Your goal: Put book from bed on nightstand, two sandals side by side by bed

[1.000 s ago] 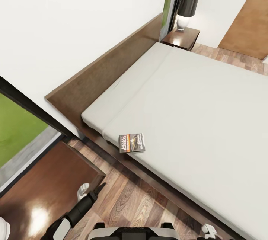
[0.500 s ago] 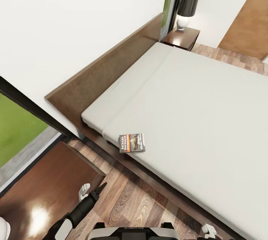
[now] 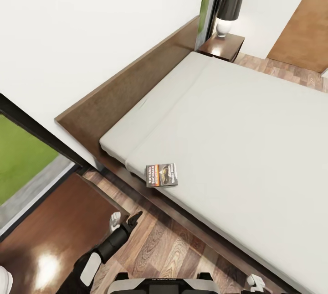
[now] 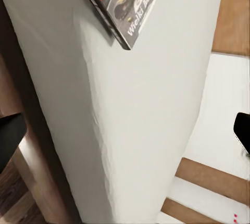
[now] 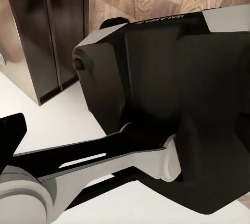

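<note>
The book (image 3: 161,175) lies flat on the pale mattress of the bed (image 3: 237,139), at the edge near the headboard end. My left gripper (image 3: 125,219) hangs open over the wood floor, between the near nightstand (image 3: 50,234) and the bed frame, short of the book. In the left wrist view the book (image 4: 122,2) lies ahead on the mattress, with both fingertips (image 4: 10,133) spread wide. My right gripper (image 5: 125,130) points at my own dark body; one black fingertip (image 5: 11,129) sits far out at the picture's edge. The sandals are out of view.
A second nightstand (image 3: 223,45) with a black-shaded lamp (image 3: 229,9) stands at the bed's far side. The brown headboard (image 3: 132,89) runs along the white wall. A black-framed window (image 3: 18,157) shows grass beside the near nightstand. A strip of wood floor (image 3: 168,239) separates me from the bed.
My left arm has reached forward, carrying its open gripper closer to the bed and the book. The book and the camera have not moved.
</note>
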`<state>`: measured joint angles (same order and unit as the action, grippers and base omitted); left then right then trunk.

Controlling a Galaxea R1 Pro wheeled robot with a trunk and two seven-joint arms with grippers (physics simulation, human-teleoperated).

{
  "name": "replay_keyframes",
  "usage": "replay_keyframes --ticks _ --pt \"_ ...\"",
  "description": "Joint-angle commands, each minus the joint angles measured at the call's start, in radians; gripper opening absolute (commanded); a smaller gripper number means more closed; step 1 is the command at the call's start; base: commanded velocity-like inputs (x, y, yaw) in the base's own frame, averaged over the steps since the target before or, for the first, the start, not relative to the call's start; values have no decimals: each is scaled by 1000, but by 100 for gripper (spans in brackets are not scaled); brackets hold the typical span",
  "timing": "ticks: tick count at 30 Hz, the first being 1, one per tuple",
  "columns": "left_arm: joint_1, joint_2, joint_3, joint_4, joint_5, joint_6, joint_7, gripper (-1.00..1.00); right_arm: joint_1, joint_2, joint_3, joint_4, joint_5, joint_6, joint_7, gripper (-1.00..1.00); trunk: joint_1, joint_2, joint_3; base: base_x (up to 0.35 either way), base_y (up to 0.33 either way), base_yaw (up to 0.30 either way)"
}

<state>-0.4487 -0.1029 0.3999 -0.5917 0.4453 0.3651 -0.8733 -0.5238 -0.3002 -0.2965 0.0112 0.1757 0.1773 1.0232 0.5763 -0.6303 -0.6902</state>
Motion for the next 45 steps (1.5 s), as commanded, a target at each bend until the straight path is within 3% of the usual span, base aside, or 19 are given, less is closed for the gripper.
replay_keyframes --ticks 1,3,7,16,18,31,35,38,39,41,42,45 --pt "-1 -5 5 -8 1 15 -4 100 -1 0 -9 1 7 7 3 100 0 -1 -1 0 0 0" --pt "-1 -8 5 -17 1 20 -5 100 -1 0 -9 1 7 7 3 100 0 -1 -1 0 0 0" --pt "-1 -7 5 -82 2 71 -74 100 -1 0 -9 1 7 7 3 100 0 -1 -1 0 0 0" --pt "-2 -9 4 -199 4 127 -88 100 -1 0 -9 1 7 7 3 100 0 -1 -1 0 0 0" --pt "-4 -20 4 -222 5 128 -88 100 -1 0 -9 1 7 7 3 100 0 -1 -1 0 0 0" --pt "-31 -32 4 -231 7 121 -77 100 -1 0 -9 1 7 7 2 100 0 -1 -1 0 0 0" --pt "-34 -46 0 -232 47 120 -84 100 -1 0 -9 1 7 7 2 100 0 -1 -1 0 0 0" --pt "-35 -55 -48 -230 68 125 -89 100 -1 0 -9 1 7 7 2 100 0 -1 -1 0 0 0" --pt "-35 -56 -101 -230 73 128 -91 100 -1 0 -9 1 7 7 2 100 0 -1 -1 0 0 0" --pt "-35 -57 -161 -230 75 129 -92 100 -1 0 -9 1 7 7 2 100 0 -1 -1 0 0 0" --pt "-35 -58 -216 -231 77 130 -93 100 -1 0 -9 1 7 7 2 100 0 -1 -1 0 0 0" --pt "-36 -62 -302 -242 90 131 -92 100 -1 0 -9 1 7 7 2 100 0 -1 -1 0 0 0"
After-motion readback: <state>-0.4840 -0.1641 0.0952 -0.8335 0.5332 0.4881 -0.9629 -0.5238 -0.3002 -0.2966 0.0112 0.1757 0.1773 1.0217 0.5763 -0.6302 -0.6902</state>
